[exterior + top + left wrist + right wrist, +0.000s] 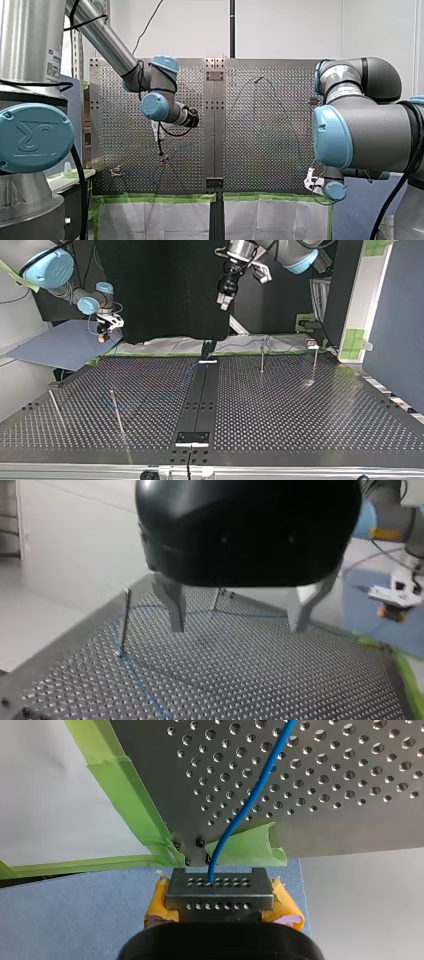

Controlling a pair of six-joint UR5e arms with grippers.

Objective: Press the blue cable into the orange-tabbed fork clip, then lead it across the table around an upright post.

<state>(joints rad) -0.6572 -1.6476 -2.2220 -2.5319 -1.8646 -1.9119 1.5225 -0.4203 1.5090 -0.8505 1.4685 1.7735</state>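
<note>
Two arms share this job, but only one has the blue cable [255,795]. My right gripper [220,892] hangs off the bench [300,410] corner at the upper left of the top view, its yellow-padded fingers [285,905] closed on the cable's end. From those fingers the cable's long axis runs straight ahead, past the green tape [130,810] and out over the perforated plate. My left gripper [237,630] hovers above the bench with its fingers wide open and empty. The cable lies on the plate below and ahead of them, bending at the foot of an upright post [124,620]. A small clip [116,171] at the lower left of the front view is probably the fork clip, though its tab is too small to tell. My left arm looks nearer to it, so the pressing likely falls to that arm
</note>
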